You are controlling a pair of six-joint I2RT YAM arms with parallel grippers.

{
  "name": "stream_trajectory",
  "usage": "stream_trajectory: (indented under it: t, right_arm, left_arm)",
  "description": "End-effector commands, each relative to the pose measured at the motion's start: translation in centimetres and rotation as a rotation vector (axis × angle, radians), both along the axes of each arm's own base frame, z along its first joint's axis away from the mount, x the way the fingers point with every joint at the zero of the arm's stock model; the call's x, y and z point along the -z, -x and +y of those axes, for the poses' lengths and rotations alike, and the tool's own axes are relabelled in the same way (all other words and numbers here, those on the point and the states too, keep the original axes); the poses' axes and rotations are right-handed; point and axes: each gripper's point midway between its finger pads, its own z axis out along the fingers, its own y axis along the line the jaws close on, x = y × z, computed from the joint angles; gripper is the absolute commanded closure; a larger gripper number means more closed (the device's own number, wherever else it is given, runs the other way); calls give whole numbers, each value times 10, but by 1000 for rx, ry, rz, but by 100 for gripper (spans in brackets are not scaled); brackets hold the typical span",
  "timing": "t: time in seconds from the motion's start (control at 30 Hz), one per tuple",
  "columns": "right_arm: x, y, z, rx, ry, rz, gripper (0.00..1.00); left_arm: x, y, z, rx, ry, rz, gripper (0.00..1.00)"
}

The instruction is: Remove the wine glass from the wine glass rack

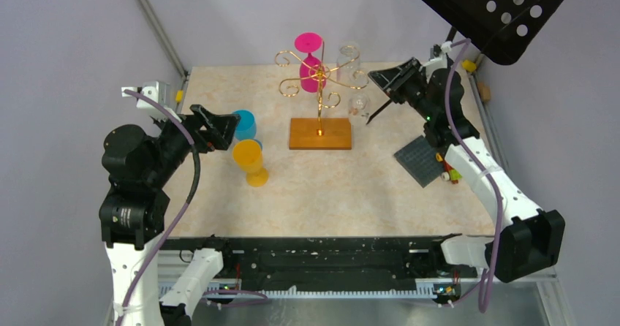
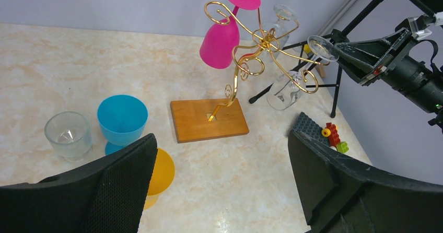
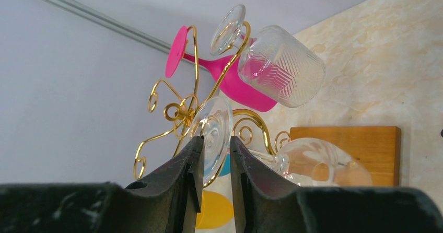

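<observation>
The gold wire wine glass rack [image 1: 319,85] stands on its orange-brown wooden base [image 1: 319,133] at the table's far middle. A pink wine glass [image 1: 310,66] and a patterned clear glass [image 1: 349,59] hang upside down from it. A plain clear wine glass [image 2: 284,89] hangs on the right arm of the rack. My right gripper [image 3: 217,141] is at the rack's right side, jaws partly open around that glass's round foot [image 3: 217,123]. My left gripper [image 2: 220,139] is open and empty, left of the rack, above the cups.
A blue cup [image 1: 245,125] and a yellow cup [image 1: 248,158] stand under my left gripper, with a clear tumbler [image 2: 68,135] beside them. A grey stud plate [image 1: 420,159] and small bricks [image 1: 447,171] lie at the right. A black music stand [image 1: 490,4] overhangs the back right.
</observation>
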Motion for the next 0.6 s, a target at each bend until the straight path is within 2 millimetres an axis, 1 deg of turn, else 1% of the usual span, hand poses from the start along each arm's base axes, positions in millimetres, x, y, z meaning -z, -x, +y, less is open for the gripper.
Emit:
stream_trajectory:
  t: [0.0,0.07,0.17,0.23,0.3,0.4,0.53,0.57]
  right_arm:
    - [-15,-6,2,-17,-34,-48,72]
    - [-13,-8,4,-26,-38,-43,71]
    - [-12,-9,6,-28,-42,-37,72]
    - [-12,-10,5,-23,-42,-36,76]
    - [-13,-10,3,-17,-41,-41,84]
    - [-16,-8,0,-1,-26,-47,92]
    - [-19,-6,-6,25,-8,-53,100]
    - [-21,-5,-7,28,-8,-58,100]
  left_arm:
    - [-9,-5,-4,19,10,-33,1]
    - [-8,-5,-4,19,9,-31,1]
    - [-9,-5,-4,19,10,-33,1]
    - [-9,-6,-4,19,9,-31,1]
    - [-9,-5,-4,18,9,-32,1]
    - [-10,-5,-4,19,8,-35,1]
    - [-9,-6,-4,21,8,-32,1]
    - [-9,-6,-5,22,9,-32,1]
